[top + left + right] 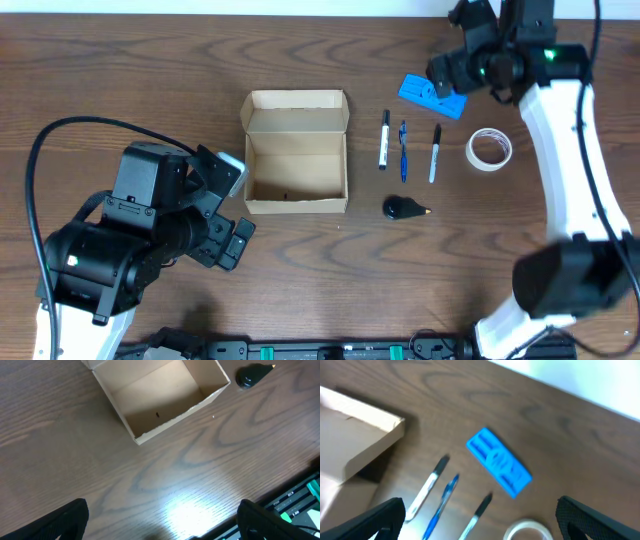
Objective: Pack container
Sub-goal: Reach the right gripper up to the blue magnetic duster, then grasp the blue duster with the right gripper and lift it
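**Left hand (pixel 234 208) and right hand (pixel 481 519) released; box (pixel 296 170) open**

The left hand hovers tilted at the box's 8 o'clock, fingers spread and empty. The right hangs over a blue block (pixel 499 462) at its 2 o'clock. The box sits mid-counter (pixel 150 60), mouth up, long axis 9-to-3, lid flap at 12.

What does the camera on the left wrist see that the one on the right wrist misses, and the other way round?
Only the left wrist view shows a black cone-shaped object. Only the right wrist view shows a blue block, three pens and a tape roll. Both show part of the cardboard container and the wooden table.
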